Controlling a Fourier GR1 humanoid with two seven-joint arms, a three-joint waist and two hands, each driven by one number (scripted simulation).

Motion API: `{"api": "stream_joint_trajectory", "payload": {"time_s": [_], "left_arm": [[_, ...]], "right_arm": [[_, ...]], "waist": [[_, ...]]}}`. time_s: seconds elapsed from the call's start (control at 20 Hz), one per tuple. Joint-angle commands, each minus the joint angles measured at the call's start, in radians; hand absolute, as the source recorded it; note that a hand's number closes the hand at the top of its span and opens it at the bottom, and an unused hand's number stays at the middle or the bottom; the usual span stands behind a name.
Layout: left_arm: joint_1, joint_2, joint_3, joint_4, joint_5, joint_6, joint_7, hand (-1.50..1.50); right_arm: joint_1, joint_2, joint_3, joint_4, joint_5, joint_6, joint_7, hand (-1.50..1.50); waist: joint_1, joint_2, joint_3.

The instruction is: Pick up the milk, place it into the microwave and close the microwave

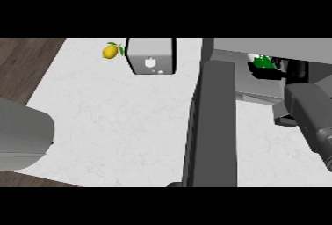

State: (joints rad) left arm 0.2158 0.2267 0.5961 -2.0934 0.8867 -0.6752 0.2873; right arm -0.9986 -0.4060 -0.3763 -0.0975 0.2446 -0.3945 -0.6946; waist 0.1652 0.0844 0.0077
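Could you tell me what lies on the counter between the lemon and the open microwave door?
In the head view, a grey toaster stands between the lemon and the microwave door.

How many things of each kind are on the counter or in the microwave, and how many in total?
Lemon: 1
Grey box-shaped appliance: 1
Microwave, door open: 1
Green-topped item inside the microwave: 1
Total: 4
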Motion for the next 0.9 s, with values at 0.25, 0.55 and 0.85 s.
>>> {"api": "stream_joint_trajectory", "payload": {"time_s": [0.25, 0.55, 0.85], "left_arm": [[-0.029, 0.011, 0.005, 0.024, -0.027, -0.002, -0.006, -1.50], [-0.053, 0.029, 0.000, 0.030, -0.054, -0.009, -0.003, -1.50], [-0.058, 0.020, -0.008, 0.019, -0.067, -0.011, -0.007, -1.50]], "right_arm": [[-0.022, -0.044, -0.003, -0.001, 0.003, 0.003, 0.010, 1.50], [-0.027, -0.056, 0.003, 0.005, 0.010, 0.015, 0.012, 1.50], [0.011, -0.110, 0.061, 0.031, 0.080, -0.159, 0.053, 1.50]], "waist": [[0.021, 0.016, 0.004], [0.024, 0.025, 0.004], [0.038, 0.038, -0.003]]}}
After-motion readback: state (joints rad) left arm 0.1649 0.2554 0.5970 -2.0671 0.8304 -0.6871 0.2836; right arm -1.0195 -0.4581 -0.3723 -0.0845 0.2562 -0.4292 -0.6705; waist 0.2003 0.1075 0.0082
